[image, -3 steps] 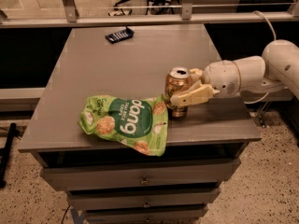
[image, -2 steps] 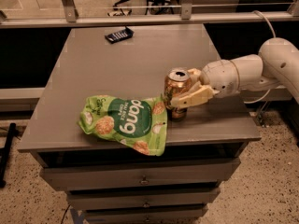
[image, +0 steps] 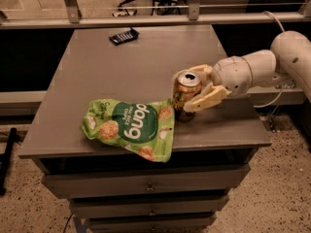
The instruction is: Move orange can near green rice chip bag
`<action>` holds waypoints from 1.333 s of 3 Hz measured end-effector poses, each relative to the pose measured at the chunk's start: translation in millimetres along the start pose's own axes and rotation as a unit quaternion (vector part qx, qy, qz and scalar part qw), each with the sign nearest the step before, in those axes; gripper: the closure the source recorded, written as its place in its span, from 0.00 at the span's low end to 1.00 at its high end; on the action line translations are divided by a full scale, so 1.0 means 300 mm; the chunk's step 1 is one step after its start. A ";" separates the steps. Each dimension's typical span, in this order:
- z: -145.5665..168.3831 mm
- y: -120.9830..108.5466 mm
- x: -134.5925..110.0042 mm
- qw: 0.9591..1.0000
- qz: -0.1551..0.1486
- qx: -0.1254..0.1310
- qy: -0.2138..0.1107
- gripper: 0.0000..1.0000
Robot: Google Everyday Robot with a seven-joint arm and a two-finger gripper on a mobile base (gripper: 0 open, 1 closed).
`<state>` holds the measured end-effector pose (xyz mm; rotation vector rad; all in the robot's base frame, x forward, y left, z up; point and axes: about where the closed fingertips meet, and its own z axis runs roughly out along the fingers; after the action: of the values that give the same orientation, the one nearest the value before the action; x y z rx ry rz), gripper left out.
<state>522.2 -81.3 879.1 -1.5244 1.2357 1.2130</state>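
The orange can (image: 183,92) stands upright on the grey table (image: 112,76), right of centre near the front. Its lower left side touches the right end of the green rice chip bag (image: 129,126), which lies flat by the table's front edge. My gripper (image: 193,89) reaches in from the right. It is opening around the can, with one finger (image: 206,99) on the can's near right side and the other behind it. The can's base seems to rest on the table.
A small black flat packet (image: 124,35) lies at the table's far edge. Drawers (image: 146,186) sit under the tabletop. A rail (image: 155,18) runs behind the table. My arm (image: 272,64) extends past the table's right edge.
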 end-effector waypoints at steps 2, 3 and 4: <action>-0.060 -0.029 -0.017 1.000 -0.017 0.021 0.015 0.00; -0.178 -0.092 -0.051 0.997 -0.029 0.061 0.033 0.00; -0.413 -0.178 -0.148 0.982 -0.057 0.171 0.054 0.00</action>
<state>594.7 -180.9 949.6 -1.3968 1.3305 0.8045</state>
